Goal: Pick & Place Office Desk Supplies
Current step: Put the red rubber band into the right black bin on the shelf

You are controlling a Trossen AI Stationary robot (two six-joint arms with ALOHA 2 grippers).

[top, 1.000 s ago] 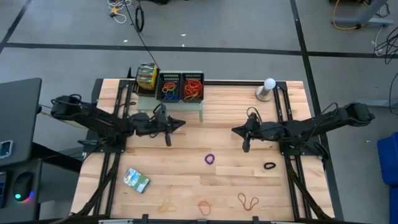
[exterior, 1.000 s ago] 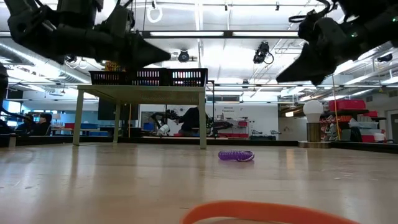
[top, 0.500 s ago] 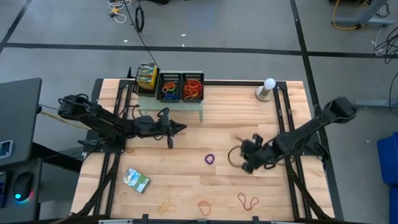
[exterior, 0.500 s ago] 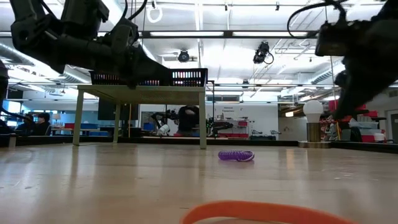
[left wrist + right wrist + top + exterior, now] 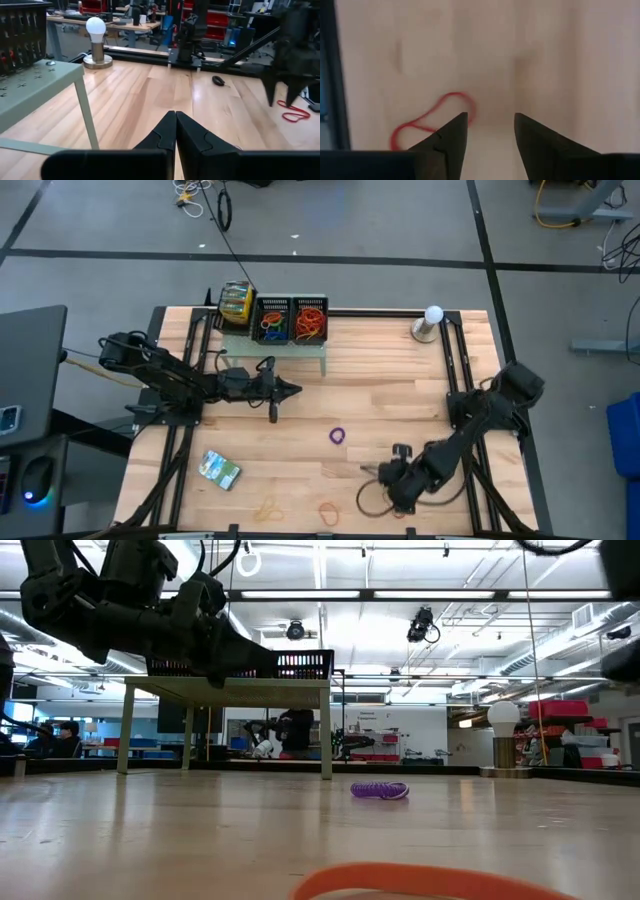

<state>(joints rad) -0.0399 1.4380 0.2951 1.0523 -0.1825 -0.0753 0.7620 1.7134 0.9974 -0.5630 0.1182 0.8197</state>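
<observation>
Wooden table (image 5: 380, 380), purple band (image 5: 337, 436), packet (image 5: 219, 469), shelf (image 5: 300, 348)

Orange band (image 5: 420, 882) — cropped, blurred.

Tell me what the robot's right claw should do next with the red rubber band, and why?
Probably lower a little and shift sideways over the thin red rubber-band loop. The right gripper is open, pointing down at the pale wooden table, but the loop lies off to one side of the fingers, not between them. The left gripper waits shut near the pale-green shelf.
</observation>
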